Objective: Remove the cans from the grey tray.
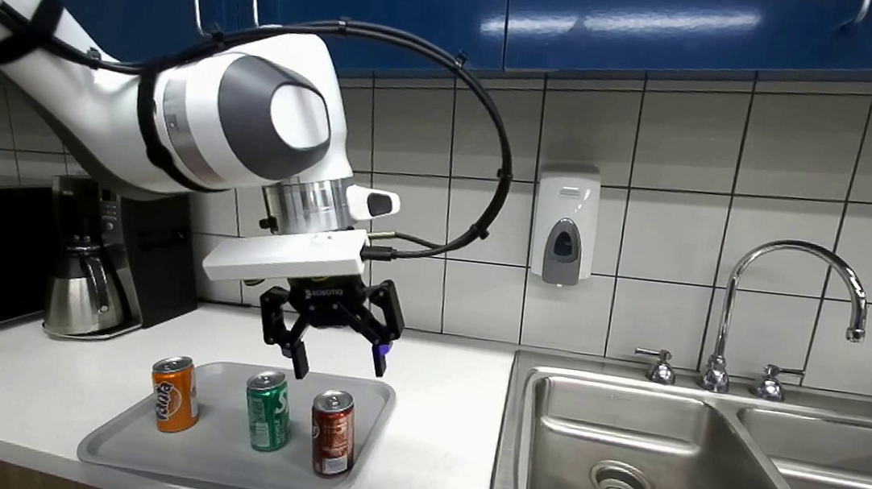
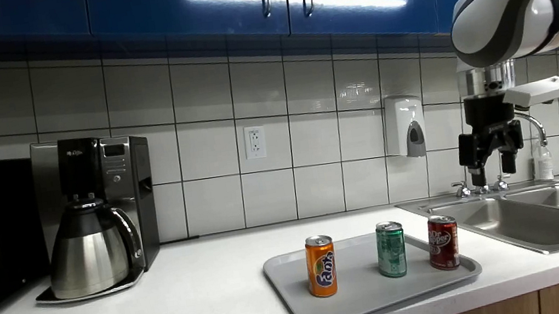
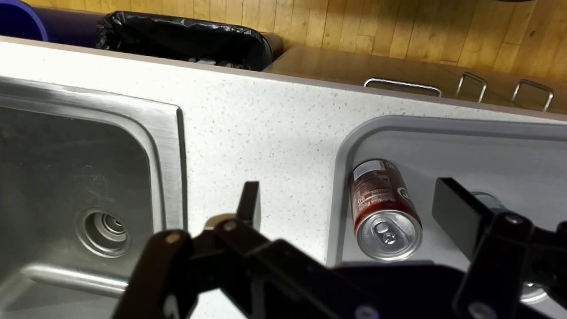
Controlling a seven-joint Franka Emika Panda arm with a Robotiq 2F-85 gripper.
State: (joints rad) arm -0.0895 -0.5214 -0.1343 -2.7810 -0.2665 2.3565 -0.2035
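While gripper [image 1: 339, 368] hangs midair, jaws apart, tray [image 1: 223, 421] holds red can [image 1: 333, 435] near edge facing sink [image 1: 513, 447], orange can [image 1: 175, 395] near opposite edge, green can [image 1: 268, 413] between; all upright.

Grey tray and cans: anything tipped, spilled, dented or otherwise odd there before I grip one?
Nothing stands out. The orange can, green can and red can all stand upright on the grey tray, with no spill or obvious dent showing. The tray does lie close to the front edge of the counter.
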